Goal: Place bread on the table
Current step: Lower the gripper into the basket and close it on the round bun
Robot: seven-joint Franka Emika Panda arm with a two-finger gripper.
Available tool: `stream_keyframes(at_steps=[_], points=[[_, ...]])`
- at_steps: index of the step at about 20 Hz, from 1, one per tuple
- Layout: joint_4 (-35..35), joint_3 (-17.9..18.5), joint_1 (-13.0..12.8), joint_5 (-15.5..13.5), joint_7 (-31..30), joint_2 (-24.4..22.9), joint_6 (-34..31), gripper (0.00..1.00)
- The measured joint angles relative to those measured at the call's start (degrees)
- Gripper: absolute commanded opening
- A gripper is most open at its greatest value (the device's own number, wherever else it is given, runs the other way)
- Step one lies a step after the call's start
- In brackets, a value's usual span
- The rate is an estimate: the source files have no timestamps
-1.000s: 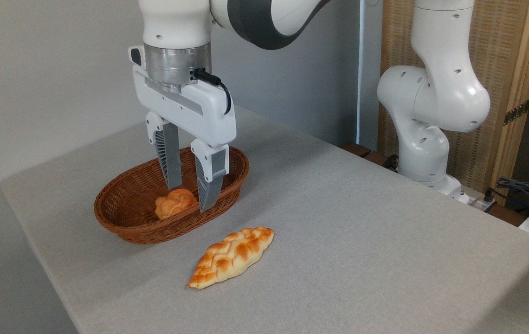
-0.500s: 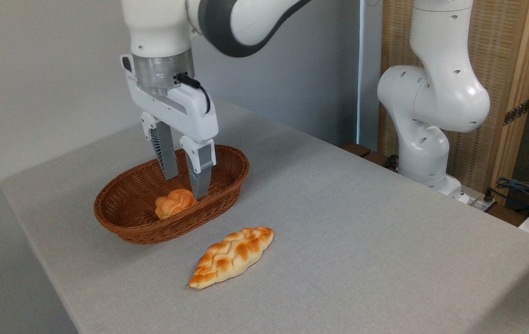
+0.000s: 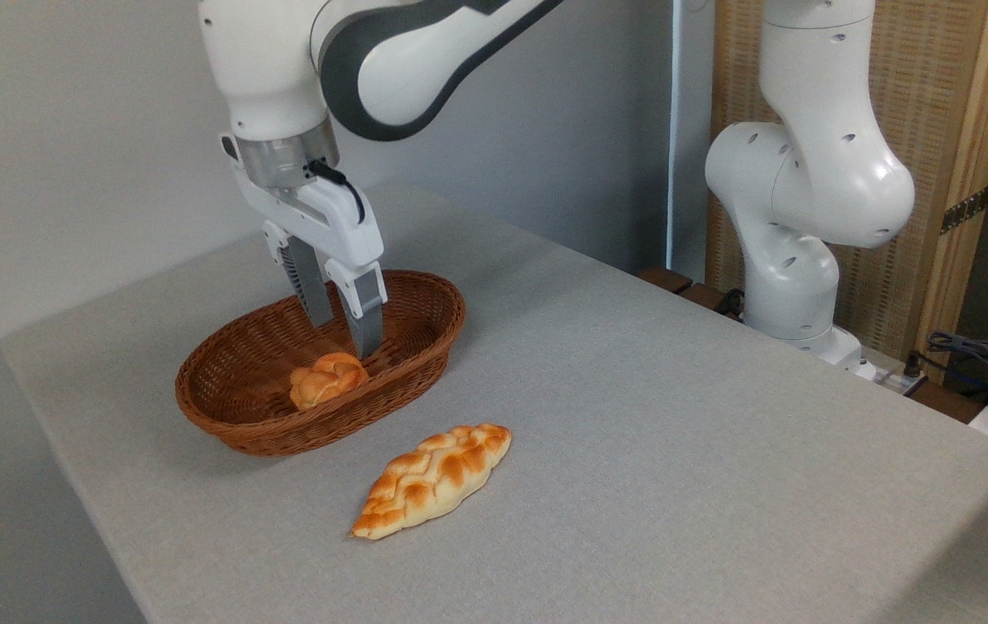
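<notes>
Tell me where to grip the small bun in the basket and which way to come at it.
Grip the bun across its rounded middle, coming straight down from above. It lies low inside the wicker basket, whose raised wall blocks any sideways approach, especially on the near side where the bun sits. The open gripper hangs just above and behind it, so its fingers could straddle the knotted top.

grey table [image 3: 676, 416], wicker basket [image 3: 234, 429], braided loaf [image 3: 432, 478]
</notes>
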Motion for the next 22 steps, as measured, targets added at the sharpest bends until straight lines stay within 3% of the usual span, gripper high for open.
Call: stream_keyframes(at_steps=[15,16,17,18,19,20,22], points=[[0.0,0.05,-0.29,0.04,0.0,4.87,5.67,1.0],[0.0,0.05,-0.39,0.06,0.0,5.23,5.95,0.92],[0.0,0.05,-0.53,0.27,0.0,5.57,6.12,0.76],[0.0,0.05,-0.62,0.77,0.0,5.76,6.2,0.53],[0.01,0.05,-0.69,1.27,0.0,5.85,6.23,0.35],[0.02,0.05,-0.77,1.61,0.0,5.87,6.23,0.31],[0.03,0.05,-0.85,1.67,0.0,5.87,6.23,0.32]])
